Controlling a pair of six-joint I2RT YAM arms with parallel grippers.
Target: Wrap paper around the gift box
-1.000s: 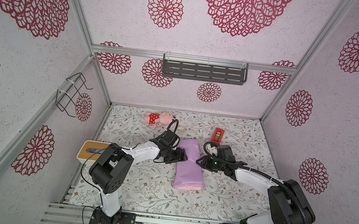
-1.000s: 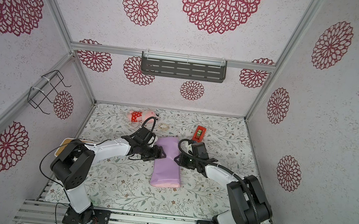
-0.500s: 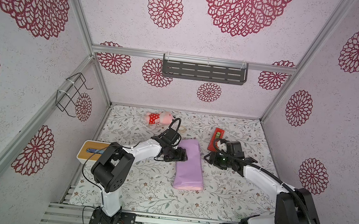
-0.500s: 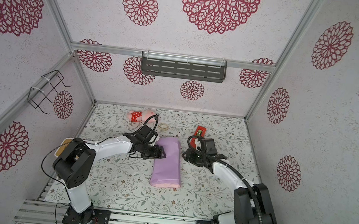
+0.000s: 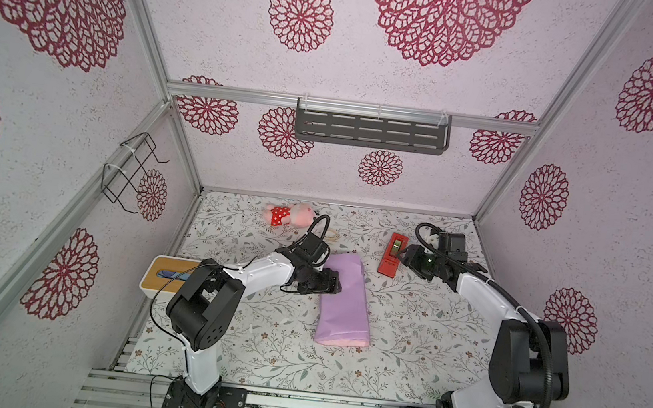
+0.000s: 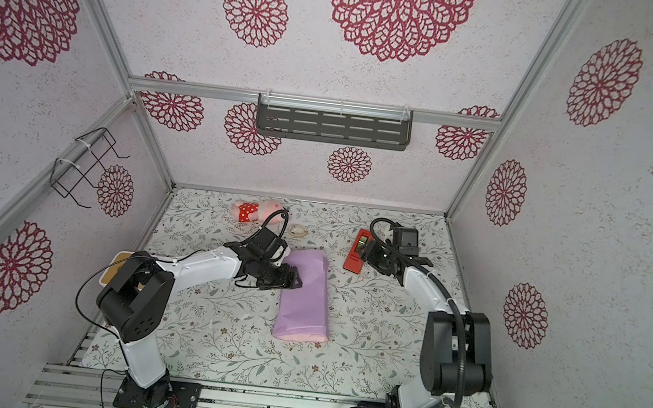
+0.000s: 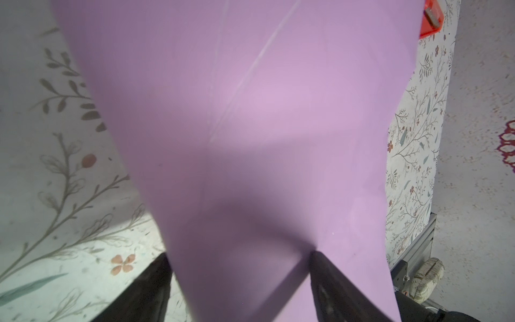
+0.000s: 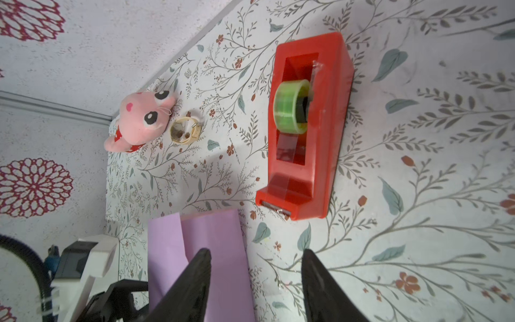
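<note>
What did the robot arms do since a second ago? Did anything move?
The right gripper left the paper's side and swung toward the back right. Now it is by the red tape dispenser, jaws open and empty. The left gripper stayed at the paper's other edge. The folded paper, the dispenser and the pink toy did not move.
</note>
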